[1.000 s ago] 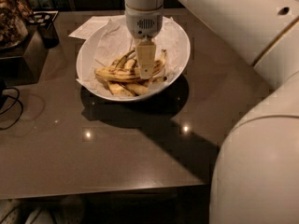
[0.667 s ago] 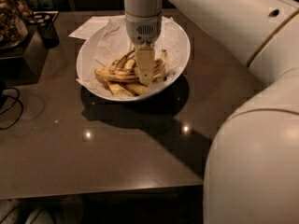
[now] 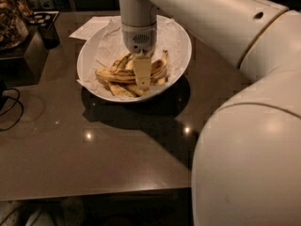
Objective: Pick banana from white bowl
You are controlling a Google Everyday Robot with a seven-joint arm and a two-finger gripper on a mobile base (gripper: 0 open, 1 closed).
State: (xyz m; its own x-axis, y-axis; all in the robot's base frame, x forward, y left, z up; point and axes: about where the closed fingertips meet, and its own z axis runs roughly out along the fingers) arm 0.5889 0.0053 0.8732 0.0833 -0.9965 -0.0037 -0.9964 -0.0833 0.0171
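Note:
The white bowl, lined with crinkled white paper, stands on the dark table at the back centre. Several speckled yellow bananas lie in it. The banana, the longest one, lies across the bowl's middle from left to right. My gripper points straight down from the white wrist into the bowl. Its tip is down among the bananas, over the right half of the long banana. The tip hides what is beneath it.
A white sheet of paper lies behind the bowl. A dark cup and a jar stand at the back left. A black cable lies at the left edge. My arm fills the right side. The table's front edge is near.
My gripper has sunk slightly lower among the bananas. My arm's elbow has come closer and fills more of the right side. The bowl has not moved.

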